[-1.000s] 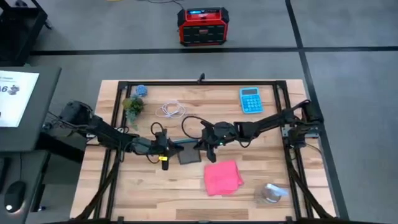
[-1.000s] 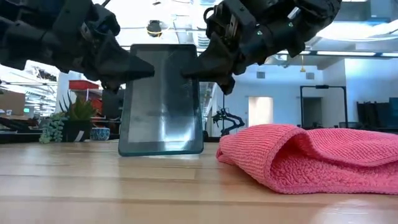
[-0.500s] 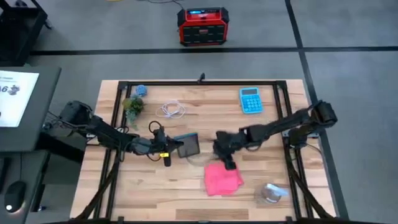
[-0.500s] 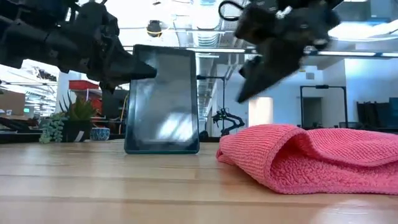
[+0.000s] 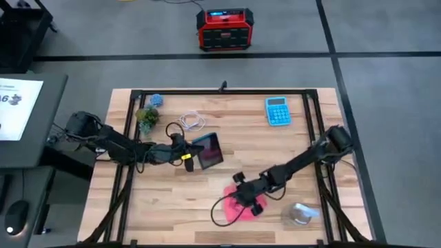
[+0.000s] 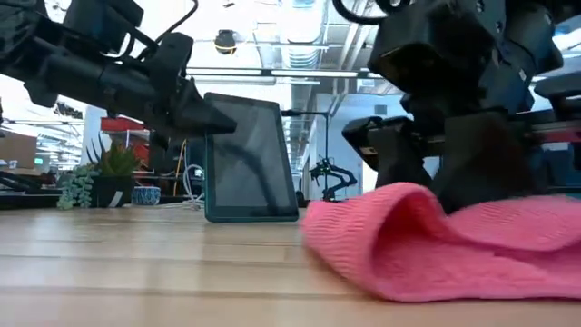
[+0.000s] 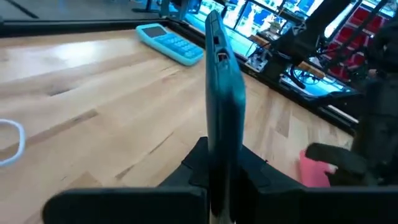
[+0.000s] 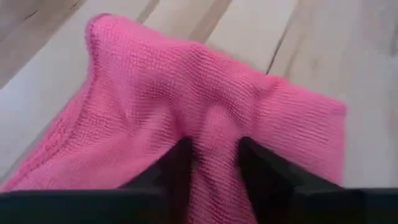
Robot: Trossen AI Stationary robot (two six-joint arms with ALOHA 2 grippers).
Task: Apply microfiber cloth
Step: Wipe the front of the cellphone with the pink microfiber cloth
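Right gripper (image 5: pixel 242 200) fingers (image 8: pixel 180 165) apparently pinch, half-hiding, the microfiber cloth (image 5: pixel 238 205).

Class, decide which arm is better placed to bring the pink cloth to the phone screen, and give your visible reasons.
The right. Its tool is already pinching the microfiber cloth, while the left tool is occupied holding the phone upright.

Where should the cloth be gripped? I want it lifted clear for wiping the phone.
Pinch the raised fold along the middle of the cloth, from straight above. The cloth lies crumpled on the table, so the bunched ridge gives the fingers fabric to close on. The right gripper already straddles that ridge; the left gripper holds the phone upright.
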